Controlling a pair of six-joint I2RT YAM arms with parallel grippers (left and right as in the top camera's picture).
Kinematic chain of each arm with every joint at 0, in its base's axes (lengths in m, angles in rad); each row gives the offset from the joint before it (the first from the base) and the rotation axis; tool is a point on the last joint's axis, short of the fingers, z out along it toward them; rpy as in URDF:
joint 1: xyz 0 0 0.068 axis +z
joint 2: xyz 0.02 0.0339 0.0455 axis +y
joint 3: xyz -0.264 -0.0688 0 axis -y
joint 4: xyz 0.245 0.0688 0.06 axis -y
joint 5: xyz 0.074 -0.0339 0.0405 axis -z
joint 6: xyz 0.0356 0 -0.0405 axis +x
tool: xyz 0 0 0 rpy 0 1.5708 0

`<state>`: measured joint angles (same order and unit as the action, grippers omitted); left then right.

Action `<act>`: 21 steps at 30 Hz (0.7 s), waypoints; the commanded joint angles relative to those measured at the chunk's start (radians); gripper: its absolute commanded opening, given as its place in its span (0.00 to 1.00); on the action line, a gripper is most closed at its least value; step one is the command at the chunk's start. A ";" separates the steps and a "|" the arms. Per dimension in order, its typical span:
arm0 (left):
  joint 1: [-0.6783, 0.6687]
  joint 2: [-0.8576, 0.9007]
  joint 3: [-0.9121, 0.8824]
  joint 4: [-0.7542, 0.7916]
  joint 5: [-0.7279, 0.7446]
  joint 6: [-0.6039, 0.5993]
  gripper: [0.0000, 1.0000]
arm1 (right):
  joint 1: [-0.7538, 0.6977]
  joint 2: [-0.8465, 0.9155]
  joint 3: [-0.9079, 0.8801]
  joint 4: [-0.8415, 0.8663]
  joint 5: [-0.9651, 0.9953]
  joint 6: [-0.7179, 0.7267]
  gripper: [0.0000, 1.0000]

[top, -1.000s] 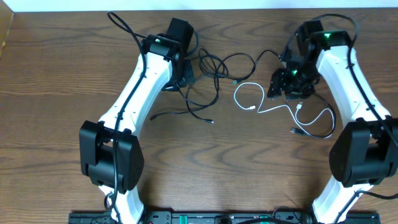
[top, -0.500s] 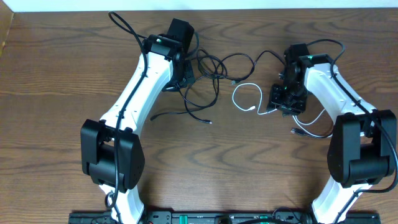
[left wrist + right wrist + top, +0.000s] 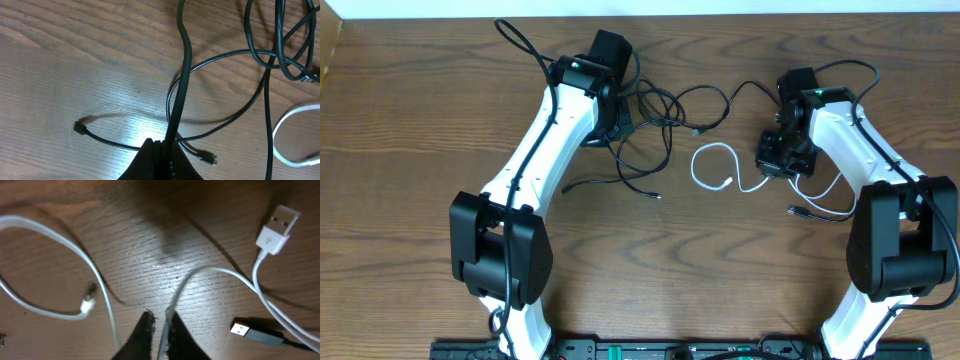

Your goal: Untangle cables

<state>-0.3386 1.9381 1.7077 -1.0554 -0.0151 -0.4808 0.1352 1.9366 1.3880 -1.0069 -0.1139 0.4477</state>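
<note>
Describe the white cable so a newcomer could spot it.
On the brown table, look by the right gripper, which pinches it. The white cable loops toward the table's middle; it is the only white cord among black cables.

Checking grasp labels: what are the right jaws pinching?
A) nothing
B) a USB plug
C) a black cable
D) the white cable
D: in the right wrist view the white cable runs straight out from between the shut right jaws, while the black plug lies apart on the table.
</note>
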 commanded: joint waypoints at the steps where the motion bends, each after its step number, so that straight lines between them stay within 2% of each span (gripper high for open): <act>1: 0.001 0.014 -0.002 -0.006 -0.023 0.009 0.08 | 0.004 -0.001 -0.003 0.001 0.014 0.008 0.01; 4: 0.001 0.014 -0.002 -0.006 -0.023 0.009 0.08 | 0.004 -0.001 -0.002 0.001 0.013 0.007 0.01; 9: 0.001 0.014 -0.002 -0.006 -0.023 0.009 0.08 | 0.004 -0.025 0.060 -0.033 -0.089 -0.091 0.01; 14: 0.001 0.014 -0.002 -0.006 -0.023 0.009 0.08 | 0.003 -0.120 0.242 -0.123 -0.258 -0.201 0.01; 21: 0.001 0.014 -0.002 -0.006 -0.023 0.009 0.08 | -0.012 -0.271 0.509 -0.207 -0.257 -0.211 0.01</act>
<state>-0.3386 1.9381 1.7077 -1.0554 -0.0151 -0.4808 0.1329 1.7599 1.7931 -1.2007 -0.3363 0.2726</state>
